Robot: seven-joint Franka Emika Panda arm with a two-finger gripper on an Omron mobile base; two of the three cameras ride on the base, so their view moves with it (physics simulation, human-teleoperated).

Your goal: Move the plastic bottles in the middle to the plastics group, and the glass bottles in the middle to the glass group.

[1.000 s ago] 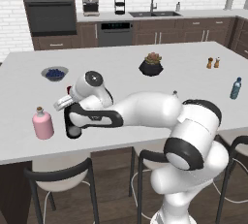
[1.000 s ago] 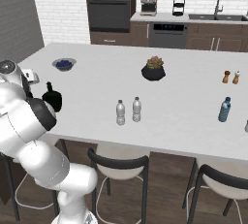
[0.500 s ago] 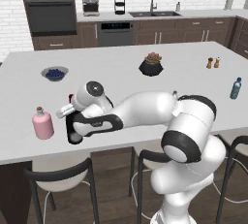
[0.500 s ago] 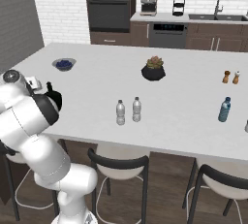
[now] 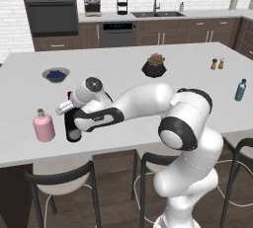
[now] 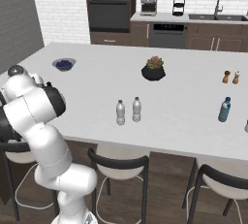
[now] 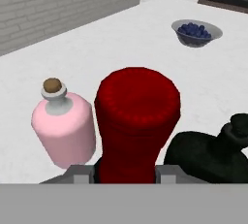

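Arm has dropped lower over the last second and pulled in toward the near-left part of the desk (image 5: 123, 69); the tool (image 5: 71, 111) now sits just beside the pink bottle (image 5: 43, 126), at its 3 o'clock in the left base view. The tool is clamped on the wine bottle (image 7: 137, 121), red capped neck up between the tips in the hand view, pink bottle at its 9 o'clock, black flask (image 7: 210, 152) at its 4 o'clock. Judgement: the wine bottle is arriving at the glass group; release looks near, not yet done.

Clear bottle (image 6: 120, 112) stands mid-desk with a second like it just beside; the blue bottle (image 6: 224, 109) stands well apart toward the right end. That move is left to do.

Hard to read: the wine bottle's base is hidden, so whether it touches the desk I cannot tell. In the left base view the dark shape under the hand (image 5: 73, 126) could be bottle or flask.
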